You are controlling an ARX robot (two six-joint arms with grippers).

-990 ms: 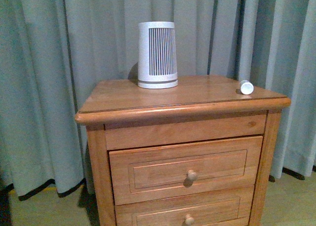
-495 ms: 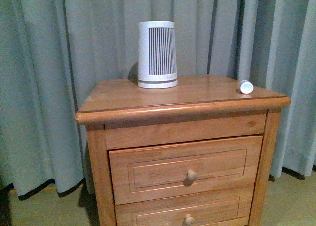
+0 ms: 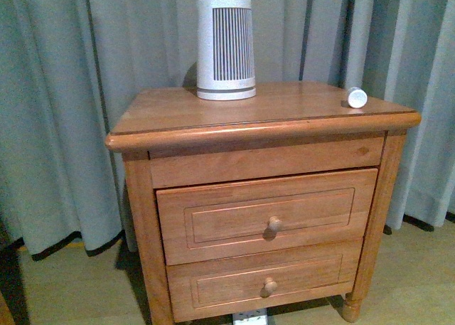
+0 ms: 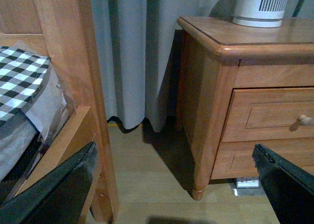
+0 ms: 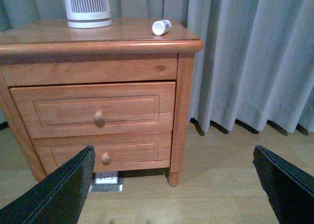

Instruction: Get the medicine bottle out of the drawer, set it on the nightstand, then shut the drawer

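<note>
Both grippers hung spread wide and empty, well short of the nightstand (image 3: 263,119). Beyond them, the drawer (image 3: 266,215) sat flush and shut. Above it, the medicine bottle (image 5: 161,27) lay on its side near the top's right front corner. Judged complete; no further move appeared needed.

Front view now lower: nightstand (image 3: 263,115) higher in frame, its feet and floor visible.

Neither arm shows in the front view. In each wrist view, the left gripper (image 4: 174,185) and right gripper (image 5: 174,185) have dark fingers spread wide apart, holding nothing.
</note>
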